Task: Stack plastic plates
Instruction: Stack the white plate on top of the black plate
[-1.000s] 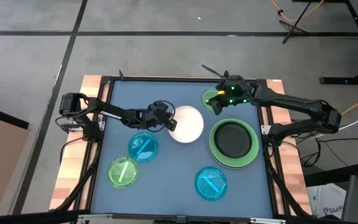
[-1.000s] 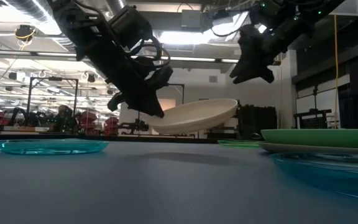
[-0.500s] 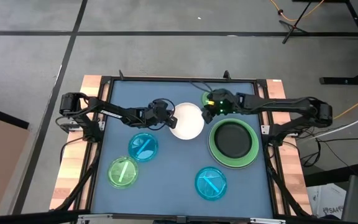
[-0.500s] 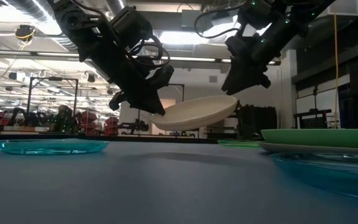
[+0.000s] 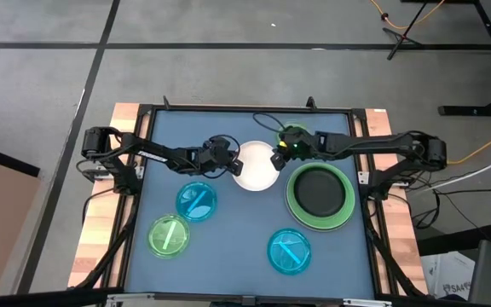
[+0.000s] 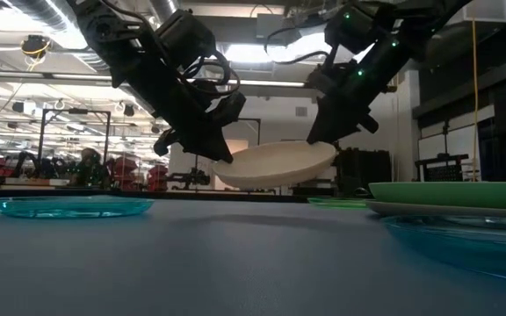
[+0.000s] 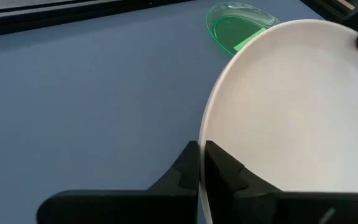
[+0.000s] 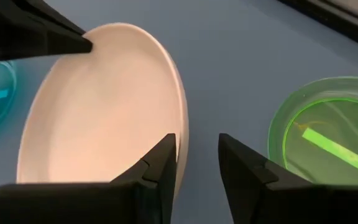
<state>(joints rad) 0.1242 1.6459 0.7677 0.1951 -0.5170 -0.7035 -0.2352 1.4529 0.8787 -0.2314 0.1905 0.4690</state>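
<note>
The white plate (image 5: 258, 170) hangs tilted above the table (image 6: 275, 165), its right side higher. My left gripper (image 5: 228, 162) is shut on its left rim. My right gripper (image 5: 277, 159) is open at the plate's right rim, and in its wrist view that rim (image 8: 183, 134) passes between the two fingers (image 8: 197, 158). I cannot tell whether they touch it. The black plate (image 5: 318, 189) lies in the large light green plate (image 5: 295, 205). One small green plate (image 5: 290, 132) lies at the far side, partly under my right arm. My left gripper pinches the white plate's left rim (image 7: 202, 146) between its two fingers, one above the rim and one below it. The fingers come slanting down from the table's left (image 6: 222, 156). The plate is lifted clear and tilted, its free right side higher.
Two small blue plates (image 5: 197, 200) (image 5: 290, 251) and a small green plate (image 5: 169, 236) lie on the near half of the blue mat. A raised frame (image 5: 147, 111) borders the mat. In the low view a pale rim (image 6: 393, 209) shows under the large green plate.
My right gripper has moved from above the far small green plate toward the table's left and down, ending at the white plate's right rim. My left gripper has kept the plate held in the air.
</note>
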